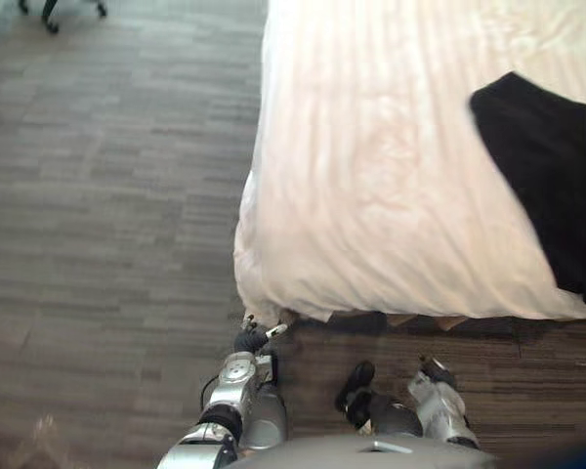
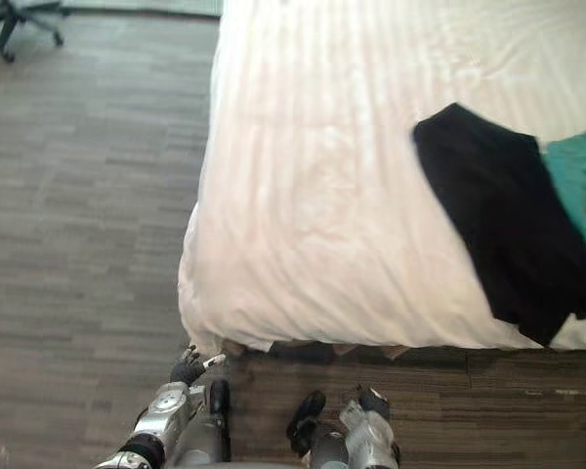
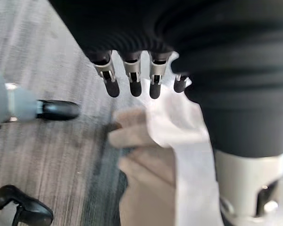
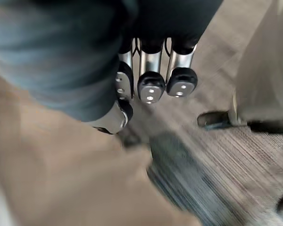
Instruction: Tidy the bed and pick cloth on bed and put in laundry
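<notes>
A black cloth (image 2: 498, 215) lies spread on the right side of the bed's white duvet (image 1: 371, 176), and a green cloth (image 2: 581, 191) lies beside it at the right edge. My left hand (image 1: 250, 340) is low at the bed's near left corner. Its fingers (image 3: 132, 77) are straight and point at the hanging duvet corner (image 3: 179, 122) without gripping it. My right hand (image 1: 359, 391) hangs over the carpet in front of the bed. Its fingers (image 4: 151, 80) are curled, with nothing in them.
Grey carpet runs along the bed's left side, and darker carpet lies at its foot. An office chair's base (image 2: 20, 20) stands at the far left. The tan bed base (image 4: 47, 179) shows under the duvet's hem.
</notes>
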